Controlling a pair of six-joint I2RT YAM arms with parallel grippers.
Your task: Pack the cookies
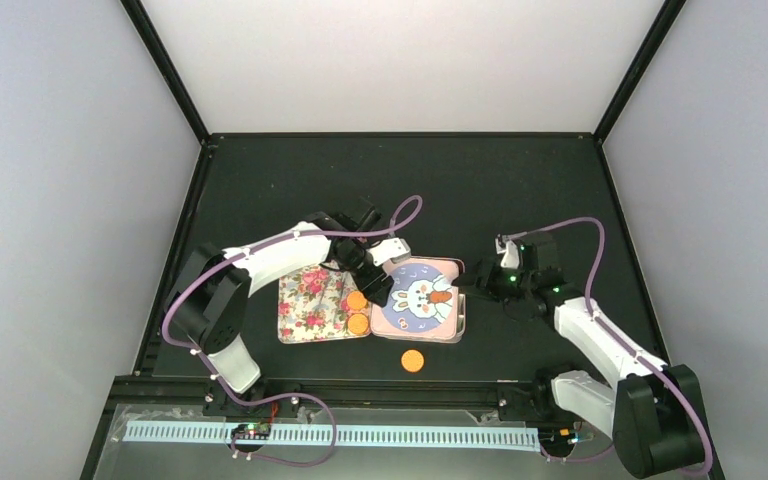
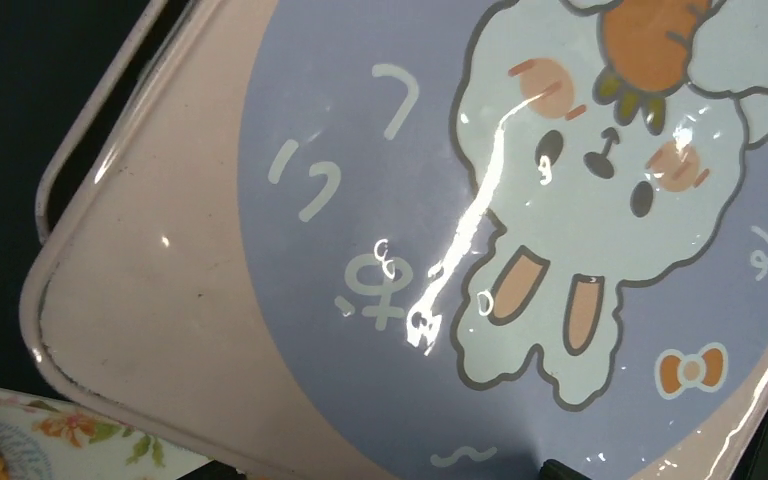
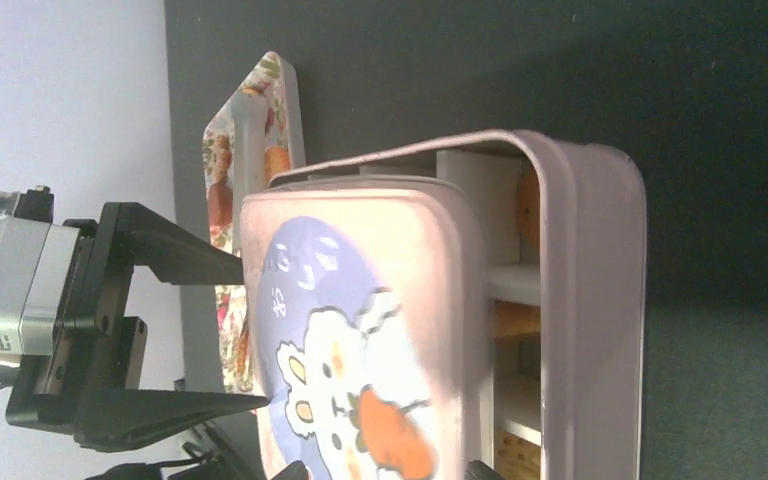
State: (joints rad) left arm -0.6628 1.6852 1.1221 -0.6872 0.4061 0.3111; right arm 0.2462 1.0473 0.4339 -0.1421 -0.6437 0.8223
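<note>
From above, I am holding my left gripper point(image 1: 375, 285) open over the lid's point(image 1: 422, 298) left edge. My right gripper point(image 1: 478, 287) is parted beside the tin's point(image 1: 463, 322) right end. Two cookies point(image 1: 357, 300) are lying on the tray point(image 1: 305, 310) just left of my left gripper, and one on the table point(image 1: 520, 190) lower down, so left is nearer. Left wrist: the lid is filling the frame. Right wrist: the lid is sitting shifted, showing cookies in the tin, right of centre.
</note>
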